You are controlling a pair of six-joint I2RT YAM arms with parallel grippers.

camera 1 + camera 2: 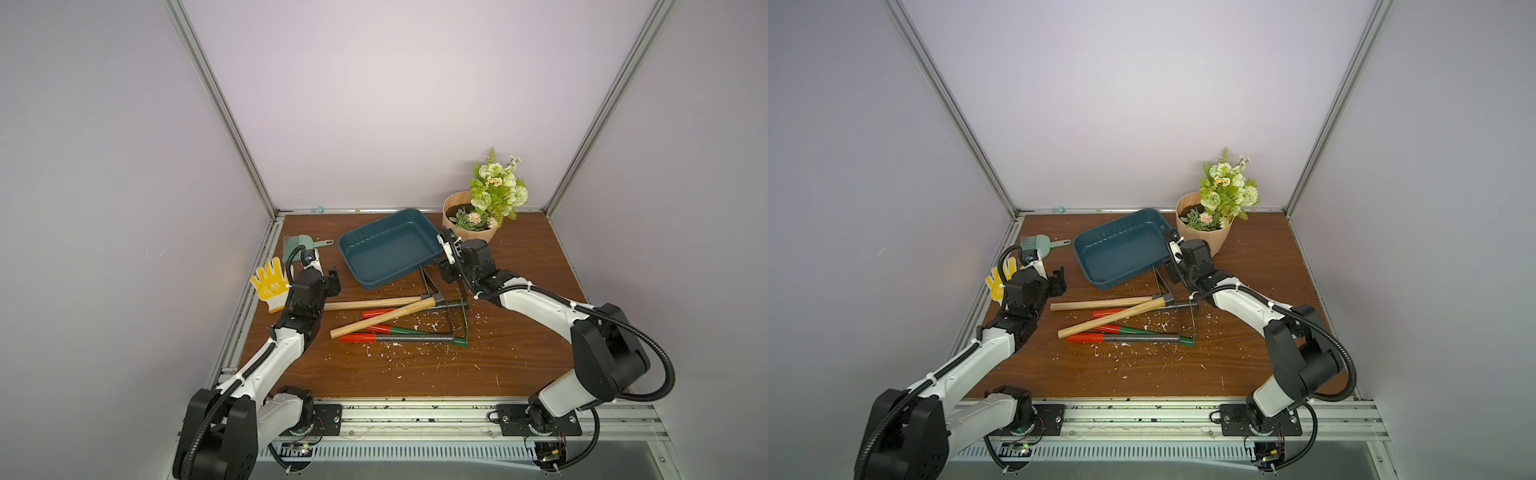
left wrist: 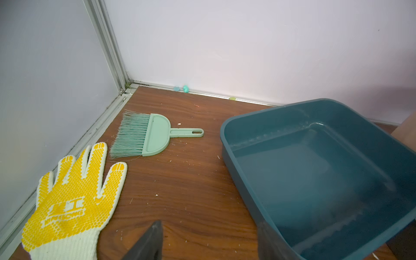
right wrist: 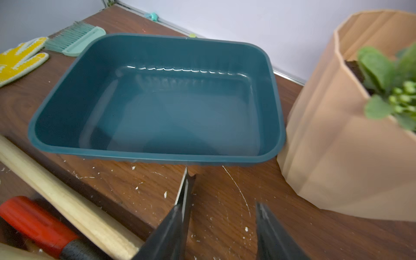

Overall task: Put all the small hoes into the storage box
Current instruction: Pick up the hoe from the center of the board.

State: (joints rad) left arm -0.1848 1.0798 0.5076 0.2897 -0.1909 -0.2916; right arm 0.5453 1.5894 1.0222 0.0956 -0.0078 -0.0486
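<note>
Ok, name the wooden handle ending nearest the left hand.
The level wooden handle beside the left hand; the slanted wooden handle lies among the red handles.

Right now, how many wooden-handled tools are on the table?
2: one pale wooden handle lies level nearest the dark teal plastic tray; the other slants just in front of it. None seems hidden.

Wood-grain table [image 1: 415, 374], teal storage box [image 1: 390, 253], peach flowerpot [image 1: 487, 233], yellow glove [image 1: 270, 282], green brush [image 2: 155, 135], heaped garden implements [image 1: 386, 316], white flecks [image 1: 390, 353]
</note>
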